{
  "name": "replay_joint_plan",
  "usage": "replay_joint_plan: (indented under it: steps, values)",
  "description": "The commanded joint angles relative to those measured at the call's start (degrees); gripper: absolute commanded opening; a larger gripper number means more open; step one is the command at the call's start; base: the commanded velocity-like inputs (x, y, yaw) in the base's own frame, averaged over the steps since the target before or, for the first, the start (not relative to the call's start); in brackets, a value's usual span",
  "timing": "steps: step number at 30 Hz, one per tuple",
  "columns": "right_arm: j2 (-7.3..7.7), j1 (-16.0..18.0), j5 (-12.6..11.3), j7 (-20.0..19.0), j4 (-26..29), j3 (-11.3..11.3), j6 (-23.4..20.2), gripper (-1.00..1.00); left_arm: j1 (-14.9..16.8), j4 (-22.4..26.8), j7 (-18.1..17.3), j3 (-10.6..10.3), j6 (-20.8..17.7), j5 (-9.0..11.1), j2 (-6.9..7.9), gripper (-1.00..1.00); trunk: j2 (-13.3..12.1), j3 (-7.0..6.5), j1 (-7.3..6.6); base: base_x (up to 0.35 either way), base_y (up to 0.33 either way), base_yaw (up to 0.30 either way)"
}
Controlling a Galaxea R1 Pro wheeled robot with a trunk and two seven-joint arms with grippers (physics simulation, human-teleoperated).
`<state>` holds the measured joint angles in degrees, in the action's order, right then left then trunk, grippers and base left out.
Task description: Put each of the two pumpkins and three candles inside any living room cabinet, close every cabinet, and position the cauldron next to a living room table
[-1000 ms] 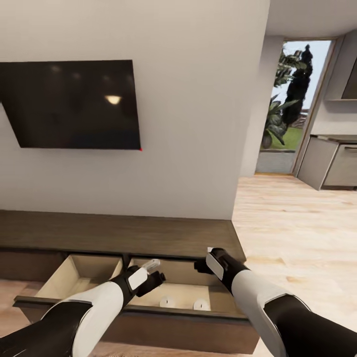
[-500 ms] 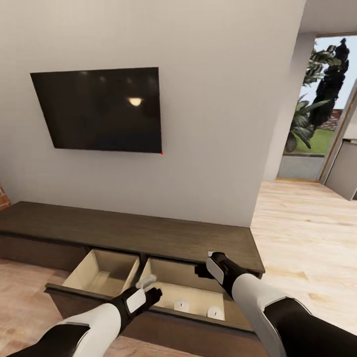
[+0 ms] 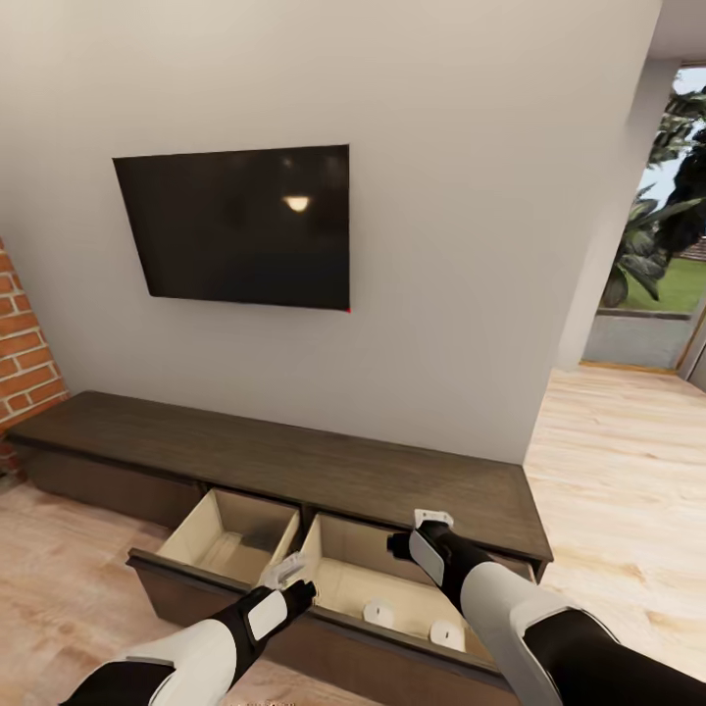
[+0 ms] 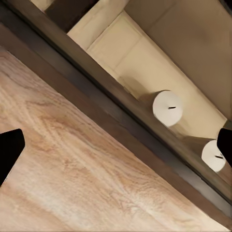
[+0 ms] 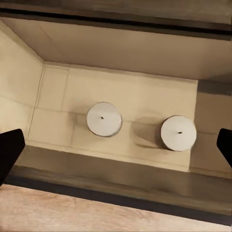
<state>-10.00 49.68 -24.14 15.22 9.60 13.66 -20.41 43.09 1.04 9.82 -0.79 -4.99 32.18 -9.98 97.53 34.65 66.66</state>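
Observation:
The cabinet [image 3: 294,461] is a long, low dark-brown unit under the wall TV, with one wide drawer [image 3: 226,598] pulled out, its insides pale tan. Two candles lie in the drawer's right compartment, one [image 3: 378,615] nearer the middle and one [image 3: 447,634] further right; both also show as candles [image 5: 104,119] [image 5: 178,133] in the right wrist view and candles [image 4: 167,108] [image 4: 213,154] in the left wrist view. My left gripper [image 3: 292,577] hangs open just above the drawer's front edge. My right gripper [image 3: 417,528] is open above the back of the candle compartment. The pumpkins, cauldron and table are out of view.
A black TV [image 3: 240,226] hangs on the white wall above the cabinet. Red brick [image 3: 22,343] shows at the left edge. A doorway with plants [image 3: 652,255] opens at the right. Light wood-plank floor [image 3: 608,471] runs in front and to the right.
The head view has swung left and back, bringing the brick into sight and pushing the doorway right. My left gripper has drawn back from over the drawer to its front edge.

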Motion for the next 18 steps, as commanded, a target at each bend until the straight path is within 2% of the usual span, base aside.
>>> replay_joint_plan:
  steps: [1,11,15,18]
  values:
    - [0.00,-0.01,-0.33,0.37,0.10,0.24,0.00,1.00,0.00,0.11,0.28,-0.09,-0.14,0.10,-0.02,1.00,-0.39,-0.13,-0.23,0.000,0.000,0.300]
    - [0.00,-0.13,-0.42,0.52,-3.32,-0.05,7.11,1.00,-0.35,0.16,0.38,-0.22,0.04,-0.17,-0.02,1.00,-4.40,-1.90,-2.43,0.000,0.000,0.300]
    - [0.00,-0.58,-0.34,0.31,-6.49,-0.06,10.18,1.00,-1.52,0.12,0.30,-0.31,0.12,-0.24,1.14,1.00,-6.00,-2.56,-3.31,0.000,0.000,0.294]
    - [0.00,-1.23,-0.24,0.22,-7.81,-0.01,15.11,1.00,-2.50,0.11,-0.10,-0.33,0.21,-0.26,1.65,1.00,-7.21,-3.09,-3.97,0.000,0.000,0.289]
